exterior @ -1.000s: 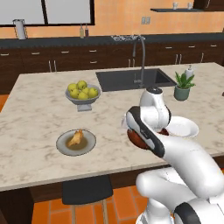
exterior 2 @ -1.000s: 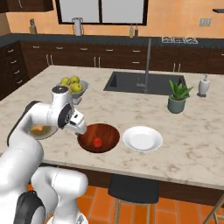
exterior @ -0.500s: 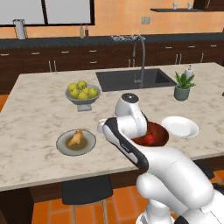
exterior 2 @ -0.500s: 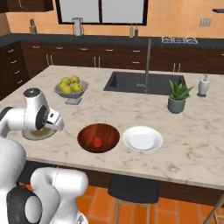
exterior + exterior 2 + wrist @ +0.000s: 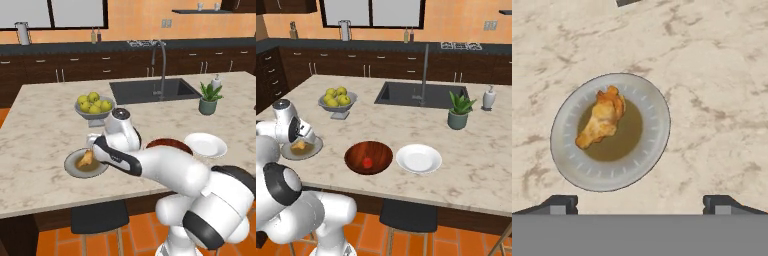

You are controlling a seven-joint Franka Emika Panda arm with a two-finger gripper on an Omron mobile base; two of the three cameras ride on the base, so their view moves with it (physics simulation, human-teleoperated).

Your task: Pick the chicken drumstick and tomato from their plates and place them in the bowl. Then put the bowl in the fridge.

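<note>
While the two fingertips (image 5: 562, 204) are standing wide apart with nothing between them, the gripper (image 5: 640, 204) is hovering above the grey plate (image 5: 572, 165). The chicken drumstick (image 5: 601, 119) is lying on that plate's brownish centre, offset toward one fingertip rather than centred in the gap. Over the last second the arm has been swinging away from the wooden bowl (image 5: 381, 152) and across to this plate near the counter (image 5: 35, 130) edge. The tomato (image 5: 367, 162) is now sitting inside the bowl, and the white plate (image 5: 418, 158) just beside it is bare. This suggests the tomato transfer is complete and the drumstick pick is beginning. The hand is likely needing to centre over the drumstick before descending.
</note>
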